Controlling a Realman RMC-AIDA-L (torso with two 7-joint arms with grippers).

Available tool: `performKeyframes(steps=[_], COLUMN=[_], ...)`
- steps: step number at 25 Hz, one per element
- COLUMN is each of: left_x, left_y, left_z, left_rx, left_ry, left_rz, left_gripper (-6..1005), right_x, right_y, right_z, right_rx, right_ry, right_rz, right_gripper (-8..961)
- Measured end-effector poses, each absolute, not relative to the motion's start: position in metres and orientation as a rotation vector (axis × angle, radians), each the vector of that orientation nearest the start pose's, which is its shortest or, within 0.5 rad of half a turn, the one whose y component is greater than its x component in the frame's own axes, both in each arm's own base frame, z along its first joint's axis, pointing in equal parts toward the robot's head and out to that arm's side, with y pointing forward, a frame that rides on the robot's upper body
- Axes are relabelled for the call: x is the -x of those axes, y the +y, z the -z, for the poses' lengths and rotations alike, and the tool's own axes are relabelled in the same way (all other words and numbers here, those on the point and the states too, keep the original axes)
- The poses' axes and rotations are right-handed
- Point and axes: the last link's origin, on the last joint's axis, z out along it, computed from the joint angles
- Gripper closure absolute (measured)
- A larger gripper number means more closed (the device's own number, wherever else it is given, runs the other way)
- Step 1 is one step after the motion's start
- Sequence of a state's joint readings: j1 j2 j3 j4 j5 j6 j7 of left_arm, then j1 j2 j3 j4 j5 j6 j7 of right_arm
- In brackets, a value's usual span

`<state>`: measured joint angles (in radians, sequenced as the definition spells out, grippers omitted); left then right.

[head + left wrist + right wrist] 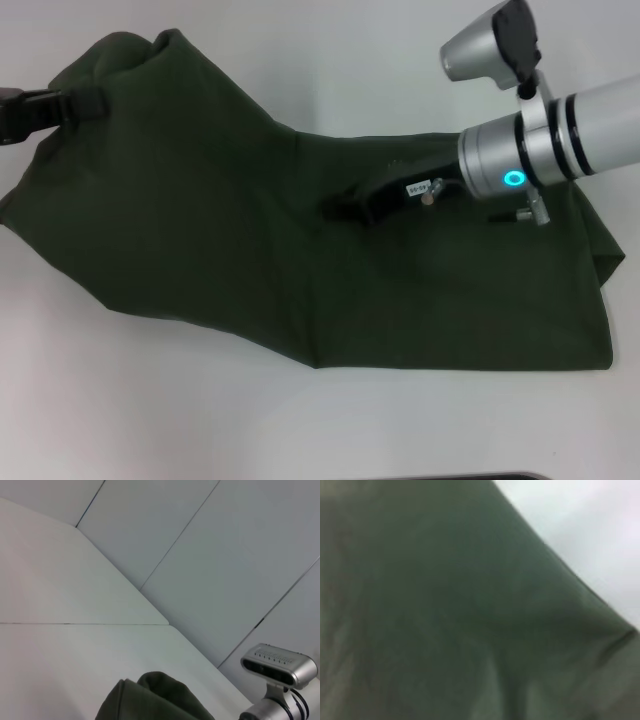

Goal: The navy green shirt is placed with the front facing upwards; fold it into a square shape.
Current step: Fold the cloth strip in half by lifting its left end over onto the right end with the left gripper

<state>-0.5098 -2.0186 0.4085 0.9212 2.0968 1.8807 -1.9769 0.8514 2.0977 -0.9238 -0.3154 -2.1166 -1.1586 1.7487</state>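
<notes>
The navy green shirt (230, 250) lies across the white table (150, 400) as a dark olive sheet with no print showing. Its far-left part is bunched and raised, and my left gripper (88, 103) is shut on that raised fold. A rounded hump of the same cloth (155, 700) shows in the left wrist view. My right gripper (340, 209) reaches in from the right over the shirt's middle, low on the cloth, fingers together on the fabric. The right wrist view is filled by the shirt (445, 610) up close, with a folded edge against the table.
The silver right forearm (560, 140) with its wrist camera (495, 45) hangs over the shirt's right half. The same camera (277, 667) shows in the left wrist view. Bare white table surrounds the shirt. A dark edge (490, 476) lies at the near side.
</notes>
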Motion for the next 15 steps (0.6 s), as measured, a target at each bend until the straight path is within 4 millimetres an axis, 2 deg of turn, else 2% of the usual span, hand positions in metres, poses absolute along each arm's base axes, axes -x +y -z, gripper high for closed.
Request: performKeyframes(steps=[5, 15], left_x=[0.2667, 0.2663], left_y=[0.3147, 0.3147], left_z=[-0.0941, -0.0934], left_rx=[2.563, 2.566], left_ry=[-1.212, -1.208], left_rz=[0.852, 0.854], left_gripper=[898, 893], right_x=[-0.2165, -0.2162], right_y=[0.3706, 0.3712], right_z=[0.0928, 0.1004], right_rx=[2.815, 2.799], right_ry=[1.054, 1.085], right_rz=[-0.275, -0.207], right_gripper=[935, 935])
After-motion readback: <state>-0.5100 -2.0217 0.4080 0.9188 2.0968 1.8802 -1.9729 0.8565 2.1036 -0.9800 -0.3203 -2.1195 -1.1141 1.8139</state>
